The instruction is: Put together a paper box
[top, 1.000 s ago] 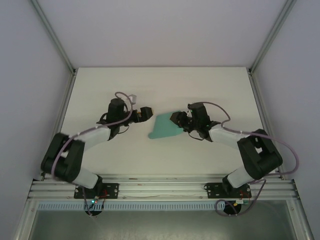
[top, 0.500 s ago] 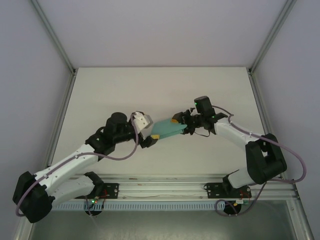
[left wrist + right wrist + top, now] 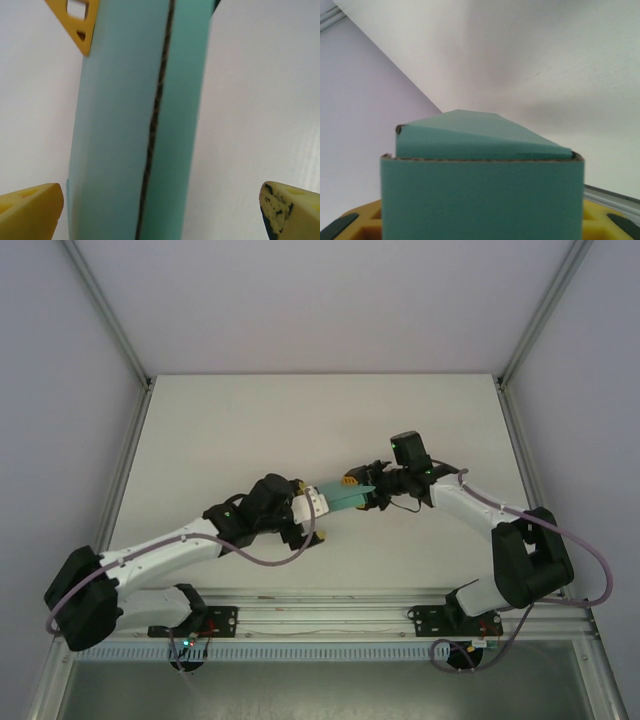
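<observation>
The teal-green paper box [image 3: 345,498] is held off the table at mid-table, folded into a narrow flattened sleeve. My right gripper [image 3: 368,490] is shut on its right end. In the right wrist view the paper box [image 3: 480,195] spans the space between the yellow fingers [image 3: 605,220], with a folded flap on top. My left gripper [image 3: 312,508] is at the box's left end. In the left wrist view the paper box [image 3: 120,125], with a dark seam along it, runs between the wide-apart yellow fingertips [image 3: 290,210], nearer the left one. The left gripper [image 3: 160,220] is open.
The white table [image 3: 220,430] stretches around both arms. Aluminium frame posts stand at the left edge [image 3: 125,455] and the right edge [image 3: 520,455]. A rail [image 3: 330,612] with the arm bases runs along the near edge.
The left arm swung in from the left and its open gripper now straddles the box's left end. The right gripper lifted and turned the paper from a flat sheet to a narrow sleeve.
</observation>
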You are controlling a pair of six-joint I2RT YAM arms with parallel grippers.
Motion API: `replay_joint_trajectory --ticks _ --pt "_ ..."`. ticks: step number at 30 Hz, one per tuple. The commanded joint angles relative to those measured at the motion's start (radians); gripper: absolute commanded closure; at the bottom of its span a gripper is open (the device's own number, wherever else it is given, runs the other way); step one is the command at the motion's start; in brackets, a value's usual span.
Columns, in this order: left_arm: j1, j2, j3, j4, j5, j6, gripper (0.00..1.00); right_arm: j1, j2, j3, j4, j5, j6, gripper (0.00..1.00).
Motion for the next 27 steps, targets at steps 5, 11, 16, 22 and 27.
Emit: replay_joint_trajectory --ticks 5,11,16,22,27 --pt "-0.016 0.038 0.070 -0.010 -0.113 0.047 0.15 -0.004 -0.021 -0.013 0.003 -0.059 0.029 0.59" --pt "-0.023 0.009 0.049 0.042 -0.114 0.060 0.39 -0.004 -0.040 -0.016 -0.021 -0.083 0.026 0.59" --pt "-0.023 -0.002 0.040 0.079 -0.106 0.036 0.51 -0.006 -0.034 -0.011 -0.041 -0.090 0.010 0.54" --pt "-0.023 0.018 0.026 0.109 -0.089 0.030 0.59 -0.007 -0.030 -0.016 -0.009 -0.084 0.017 0.46" --pt "-0.023 0.021 0.035 0.065 -0.089 0.035 0.62 -0.014 -0.066 -0.013 -0.032 -0.020 -0.013 0.32"
